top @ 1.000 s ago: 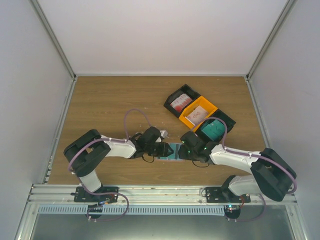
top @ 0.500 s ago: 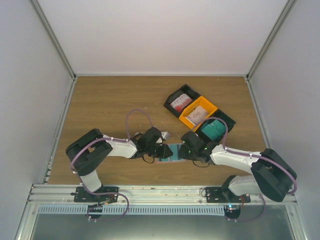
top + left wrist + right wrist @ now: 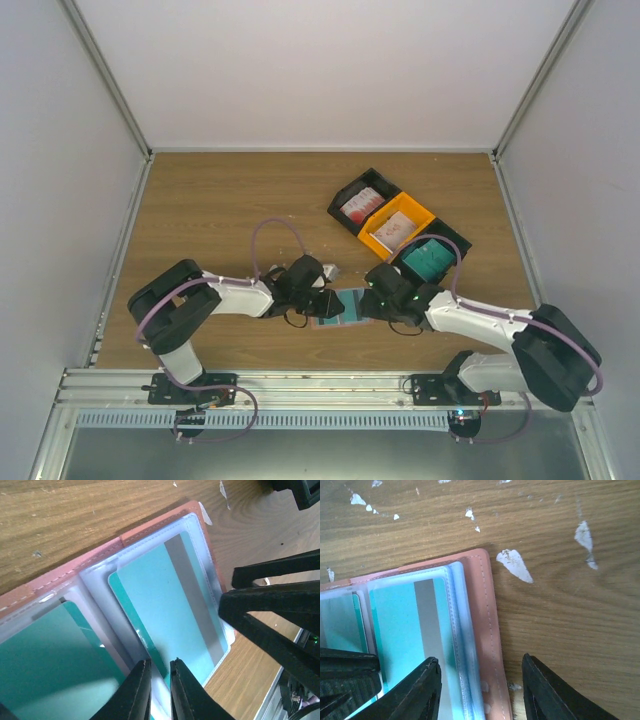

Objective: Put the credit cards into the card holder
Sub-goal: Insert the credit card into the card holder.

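The salmon-brown card holder [image 3: 341,305] lies open on the wood between both grippers. In the left wrist view a teal card [image 3: 165,605] with a grey stripe sits in its clear right sleeve, and another teal card [image 3: 45,655] lies in the left sleeve. My left gripper [image 3: 159,664] is all but shut, pinching the sleeve by the striped card's inner edge. My right gripper [image 3: 480,661] is open, its jaws astride the holder's right edge [image 3: 485,610], holding nothing. From above, the left gripper [image 3: 333,302] and right gripper [image 3: 369,303] nearly meet over the holder.
Three bins stand in a row at the back right: a black one [image 3: 362,203] with red-and-white cards, an orange one [image 3: 398,228] with whitish-pink cards, a black one [image 3: 430,258] with teal cards. White scraps [image 3: 515,565] dot the wood beside the holder.
The right arm's elbow has swung out to the right and its gripper has shifted slightly at the holder's right edge. The left gripper stays at the holder.
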Available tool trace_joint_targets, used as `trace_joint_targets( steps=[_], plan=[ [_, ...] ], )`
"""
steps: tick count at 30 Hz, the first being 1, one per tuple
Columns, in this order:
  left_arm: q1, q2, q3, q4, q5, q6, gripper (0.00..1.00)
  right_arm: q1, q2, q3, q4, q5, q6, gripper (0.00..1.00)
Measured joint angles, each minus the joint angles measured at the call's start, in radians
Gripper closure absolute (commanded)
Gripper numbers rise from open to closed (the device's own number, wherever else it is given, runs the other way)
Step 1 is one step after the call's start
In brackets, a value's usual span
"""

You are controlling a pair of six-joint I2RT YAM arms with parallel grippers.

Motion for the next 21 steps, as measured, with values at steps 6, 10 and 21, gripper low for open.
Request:
trace_joint_targets(
  steps=[6, 10, 21],
  plan=[
    [0.0, 0.003, 0.006, -0.023, -0.009, 0.008, 0.96, 0.0, -0.04, 0.008, -0.041, 0.021, -0.001, 0.54],
    [0.0, 0.023, 0.029, -0.036, -0.008, 0.018, 0.99, 0.0, -0.04, 0.012, -0.05, 0.023, -0.006, 0.54],
    [0.0, 0.06, 0.085, -0.088, -0.012, 0.026, 1.0, -0.006, -0.043, 0.013, -0.027, -0.037, -0.024, 0.72]
  ],
)
